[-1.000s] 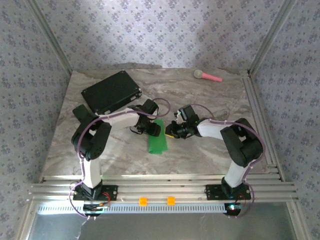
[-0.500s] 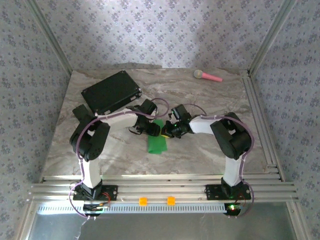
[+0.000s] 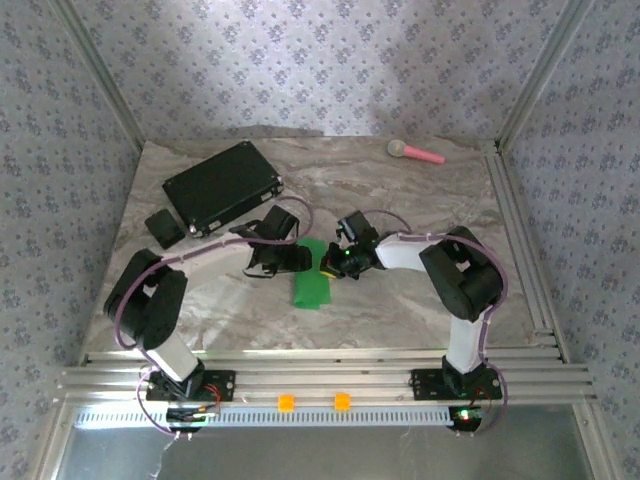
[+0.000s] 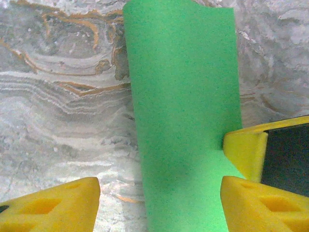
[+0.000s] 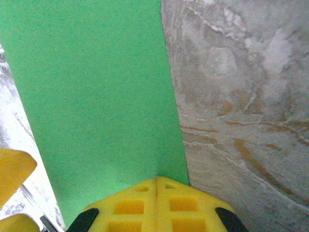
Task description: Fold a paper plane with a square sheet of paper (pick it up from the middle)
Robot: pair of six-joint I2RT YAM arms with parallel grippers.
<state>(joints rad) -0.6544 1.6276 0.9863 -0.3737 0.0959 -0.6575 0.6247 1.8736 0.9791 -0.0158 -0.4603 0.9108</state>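
Where your paper [image 3: 311, 280] lies: flat on the surface [image 3: 380, 195], a narrow green strip, its far half between your two grippers.
Left gripper [image 4: 157, 193]: you have it wide, with the strip running between its fingers; it grips nothing.
Right gripper [image 5: 157, 186]: you have it closed, tips together and touching the strip's edge on the side away from the left gripper; you cannot tell whether any paper is pinched.
Case [image 3: 222, 183]: beyond the left gripper, apart from the paper.
Toy [image 3: 415, 152]: well beyond the right gripper.
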